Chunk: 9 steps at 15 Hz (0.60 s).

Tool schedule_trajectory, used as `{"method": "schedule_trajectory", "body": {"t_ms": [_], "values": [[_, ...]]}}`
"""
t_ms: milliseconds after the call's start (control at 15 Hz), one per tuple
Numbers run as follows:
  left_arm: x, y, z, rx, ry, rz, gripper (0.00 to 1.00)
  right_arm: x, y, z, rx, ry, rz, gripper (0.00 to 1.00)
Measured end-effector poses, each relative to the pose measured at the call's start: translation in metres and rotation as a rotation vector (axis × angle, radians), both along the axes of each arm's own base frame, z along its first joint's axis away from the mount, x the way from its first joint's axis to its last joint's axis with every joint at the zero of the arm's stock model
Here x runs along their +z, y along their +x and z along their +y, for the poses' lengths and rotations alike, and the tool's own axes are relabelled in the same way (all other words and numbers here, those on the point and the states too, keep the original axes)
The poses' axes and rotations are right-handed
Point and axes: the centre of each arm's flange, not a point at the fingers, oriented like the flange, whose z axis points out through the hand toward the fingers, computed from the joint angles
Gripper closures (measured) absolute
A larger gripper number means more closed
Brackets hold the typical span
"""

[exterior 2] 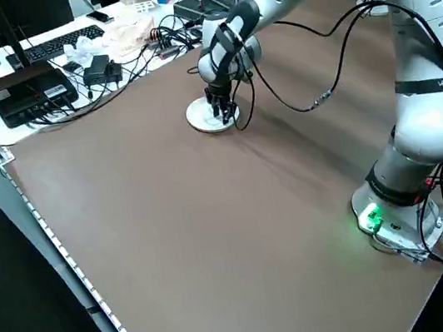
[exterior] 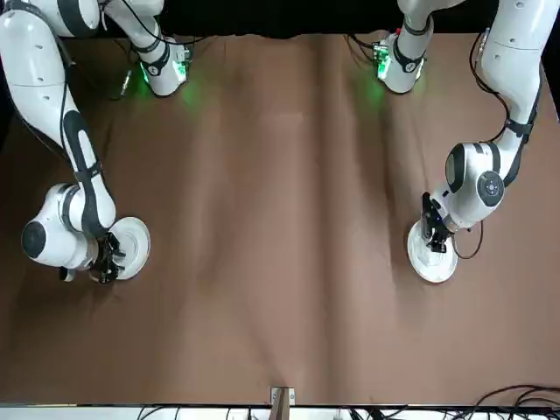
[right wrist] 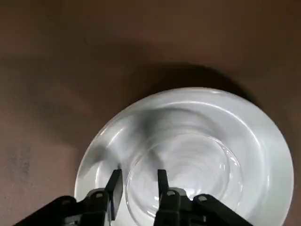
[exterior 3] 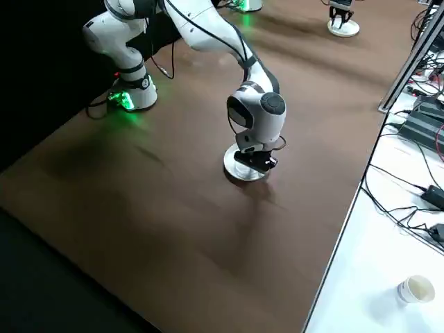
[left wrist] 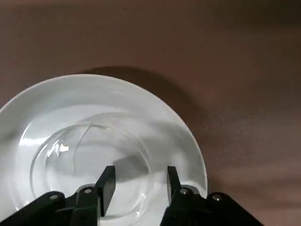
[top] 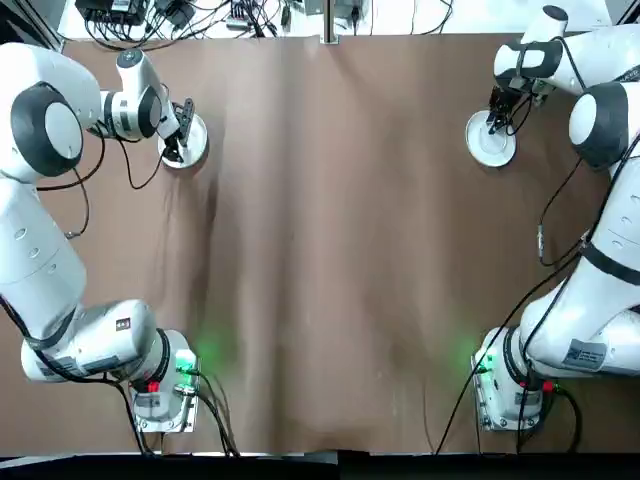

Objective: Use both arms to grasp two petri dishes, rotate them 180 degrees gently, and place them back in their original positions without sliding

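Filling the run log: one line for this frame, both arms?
left gripper: open, fingers astride rim of clear petri dish on white plate | right gripper: open, astride its dish rim | both dishes down

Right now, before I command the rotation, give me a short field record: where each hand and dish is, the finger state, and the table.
left hand: over the left dish, far left of the table
left dish: flat on the table, clear inner ring visible
left fingers: apart, astride the inner ring's rim
right hand: over the right dish, far right
right dish: flat on the table
right fingers: apart, astride the ring's rim
table: brown cloth
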Motion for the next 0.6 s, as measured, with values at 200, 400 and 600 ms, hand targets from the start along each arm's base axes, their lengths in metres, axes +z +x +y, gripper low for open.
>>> {"method": "schedule_trajectory", "body": {"t_ms": [200,400,600], "values": [[-0.0005,-0.0005,-0.0003,0.0,-0.001,-0.002,0.48,-0.0014,0.0004,0.0013,0.002,-0.001,-0.003,0.67],[-0.0007,-0.0008,0.0007,0.001,-0.001,-0.001,0.62,-0.0011,0.001,0.0027,0.007,-0.001,-0.006,0.87],[-0.0005,-0.0007,0.002,0.003,-0.001,-0.003,0.75,0.0004,0.0026,0.0042,0.013,-0.002,-0.011,0.95]]}}
